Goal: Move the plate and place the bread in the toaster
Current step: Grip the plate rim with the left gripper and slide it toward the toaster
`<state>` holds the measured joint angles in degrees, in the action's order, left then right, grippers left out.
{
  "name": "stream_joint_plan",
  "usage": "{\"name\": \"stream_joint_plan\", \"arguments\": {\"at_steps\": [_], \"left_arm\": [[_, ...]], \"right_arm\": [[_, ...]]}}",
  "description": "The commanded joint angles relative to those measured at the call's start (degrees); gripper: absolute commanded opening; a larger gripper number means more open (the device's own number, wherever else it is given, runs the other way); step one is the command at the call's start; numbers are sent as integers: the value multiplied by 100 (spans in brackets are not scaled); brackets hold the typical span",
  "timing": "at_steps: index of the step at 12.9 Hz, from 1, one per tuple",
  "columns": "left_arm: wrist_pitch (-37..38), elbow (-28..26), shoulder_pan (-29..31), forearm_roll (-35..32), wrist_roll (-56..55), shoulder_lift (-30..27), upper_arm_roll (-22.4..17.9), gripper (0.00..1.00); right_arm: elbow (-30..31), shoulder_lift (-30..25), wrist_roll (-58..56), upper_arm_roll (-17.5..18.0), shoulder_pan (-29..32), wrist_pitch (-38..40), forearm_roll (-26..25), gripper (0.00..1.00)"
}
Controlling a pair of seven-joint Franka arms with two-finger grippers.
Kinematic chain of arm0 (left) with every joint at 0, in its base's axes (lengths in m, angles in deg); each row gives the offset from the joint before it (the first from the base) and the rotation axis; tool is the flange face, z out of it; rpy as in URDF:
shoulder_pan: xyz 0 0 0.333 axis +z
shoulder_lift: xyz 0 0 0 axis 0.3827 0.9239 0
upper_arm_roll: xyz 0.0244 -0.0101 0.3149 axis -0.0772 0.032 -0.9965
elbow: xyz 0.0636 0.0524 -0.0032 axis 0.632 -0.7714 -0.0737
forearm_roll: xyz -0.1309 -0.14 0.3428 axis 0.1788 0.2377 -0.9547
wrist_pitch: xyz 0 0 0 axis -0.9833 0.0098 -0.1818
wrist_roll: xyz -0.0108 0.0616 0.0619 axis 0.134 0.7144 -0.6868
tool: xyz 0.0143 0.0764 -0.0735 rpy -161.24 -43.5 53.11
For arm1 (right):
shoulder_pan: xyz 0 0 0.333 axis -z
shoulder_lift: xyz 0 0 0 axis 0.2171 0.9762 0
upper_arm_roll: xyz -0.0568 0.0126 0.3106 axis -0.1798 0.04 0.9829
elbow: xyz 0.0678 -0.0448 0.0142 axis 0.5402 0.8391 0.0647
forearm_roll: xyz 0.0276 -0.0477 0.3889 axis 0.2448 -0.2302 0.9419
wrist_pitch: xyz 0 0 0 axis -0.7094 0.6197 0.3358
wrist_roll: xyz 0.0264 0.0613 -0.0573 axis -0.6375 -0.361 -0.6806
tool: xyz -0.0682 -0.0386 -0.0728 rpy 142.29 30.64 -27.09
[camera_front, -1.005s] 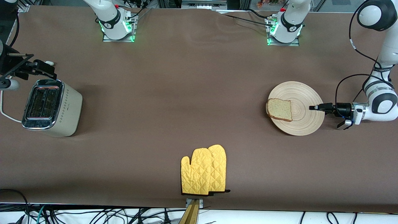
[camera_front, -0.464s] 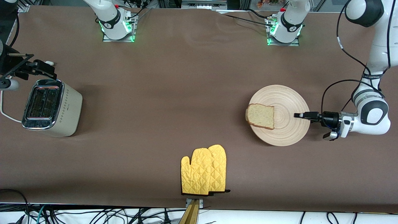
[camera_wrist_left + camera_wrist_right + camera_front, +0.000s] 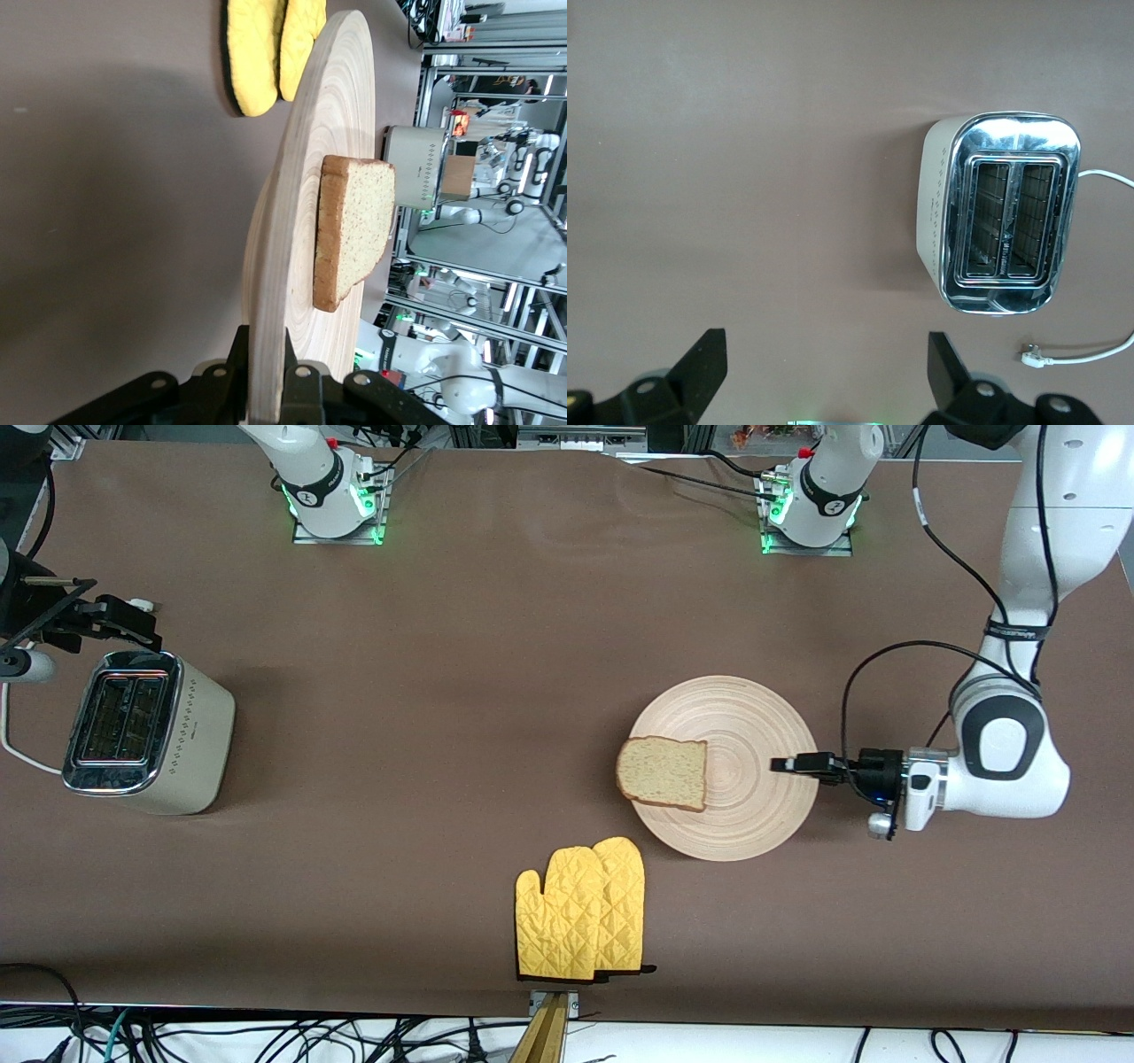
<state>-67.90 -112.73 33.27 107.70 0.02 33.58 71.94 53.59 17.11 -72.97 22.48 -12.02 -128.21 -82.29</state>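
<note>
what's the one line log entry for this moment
left claw: shut on plate rim | bread: on plate | right claw: open, above toaster

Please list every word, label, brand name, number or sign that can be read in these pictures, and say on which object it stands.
No text can be read.
Toaster: a small dark mark on its cream side, too small to read.
Plate, bread, yellow oven mitts: no writing on them.

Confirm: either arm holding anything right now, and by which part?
Left gripper holds the plate by its rim, jaws shut on the edge at the left arm's end. Right gripper waits open above the toaster, holding nothing.
</note>
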Motion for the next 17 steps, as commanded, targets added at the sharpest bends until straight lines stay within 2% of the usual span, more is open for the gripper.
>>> {"name": "stream_joint_plan", "arguments": {"at_steps": [1, 4, 7, 10, 14, 17], "left_arm": [[-491, -318, -232, 607, -9, -181, 289, 0], [-810, -389, -689, 1118, -9, -137, 298, 0], [-958, -476, -1076, 1312, -62, -93, 298, 0], [-1564, -582, -1524, 1488, -27, -31, 298, 0], [-1732, -530, -1788, 1971, 17, 162, 298, 0], [-2215, -512, -2112, 2278, 201, 311, 298, 0]], "right_arm": [[4, -25, -14, 19, 37, -8, 70, 100], [4, -25, -14, 19, 37, -8, 70, 100], [4, -25, -14, 19, 37, -8, 70, 100], [4, -8, -32, 19, 37, -8, 62, 100], [4, 10, -49, 11, 45, -8, 53, 100], [4, 10, -41, 19, 37, -8, 44, 100]]}}
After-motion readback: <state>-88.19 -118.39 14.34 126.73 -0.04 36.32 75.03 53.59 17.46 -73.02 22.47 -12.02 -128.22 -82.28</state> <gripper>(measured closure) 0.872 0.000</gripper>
